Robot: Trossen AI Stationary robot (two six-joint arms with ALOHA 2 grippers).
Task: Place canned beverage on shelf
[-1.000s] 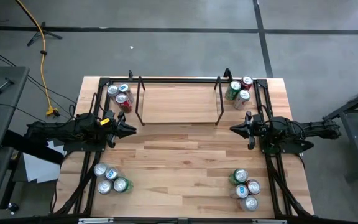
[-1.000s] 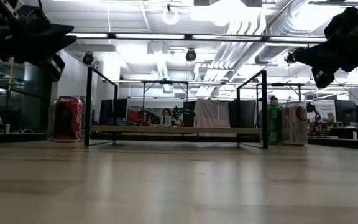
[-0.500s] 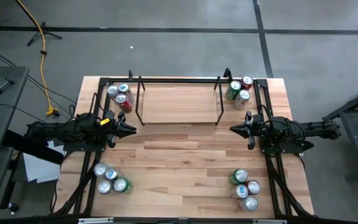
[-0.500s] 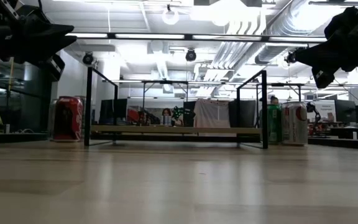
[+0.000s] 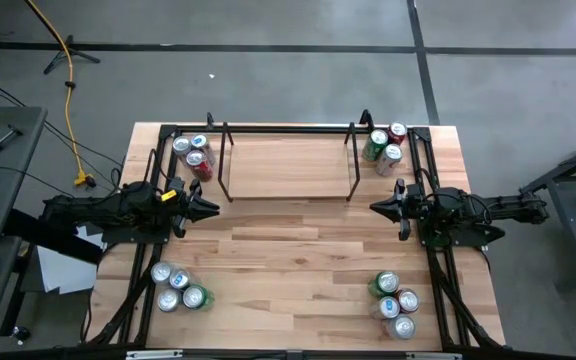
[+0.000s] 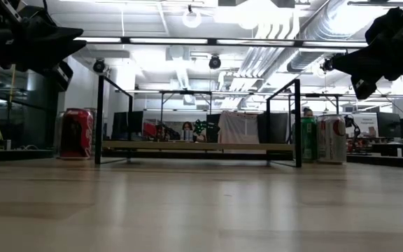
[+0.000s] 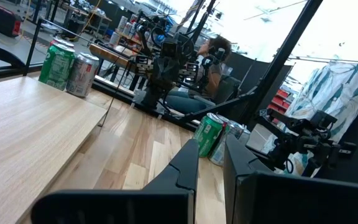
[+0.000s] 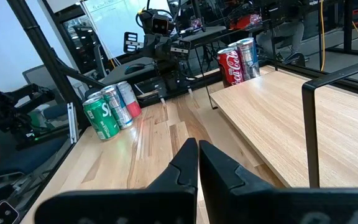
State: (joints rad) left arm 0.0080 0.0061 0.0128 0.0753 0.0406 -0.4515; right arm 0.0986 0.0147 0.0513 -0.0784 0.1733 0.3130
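The shelf [image 5: 287,165] sits at twelve o'clock on the wooden tabletop [image 5: 298,260], hard against the far edge, its light wood base bare and its thin black rods rising at both ends; in the low view the shelf [image 6: 198,146] shows as a low plank between two dark uprights. Four clusters of cans stand at the tabletop's corners, all outside the shelf: one group [image 5: 194,155] at about ten o'clock, just beside the shelf's left end; another [image 5: 384,146] at about two o'clock, just beside its right end; a third [image 5: 177,287] at about seven o'clock near the front edge; a fourth [image 5: 395,300] at about five o'clock. The low view shows a red can [image 6: 77,133] left of the shelf, and a green can [image 6: 308,140] with a red-and-white one to its right.

The left claw [image 5: 205,208] hovers at nine o'clock, in front of the shelf's left corner, pointing toward the tabletop's middle and gripping nothing; in its wrist view the two dark fingers [image 7: 188,168] stand slightly parted with a narrow gap between them. The right claw [image 5: 380,207] hovers at three o'clock, in front of the shelf's right corner, pointing inward toward the left claw, well apart from it; its fingers [image 8: 187,163] are pressed nearly together, only a sliver of gap showing, with nothing between them. Both arms hang above the tabletop in the low view.
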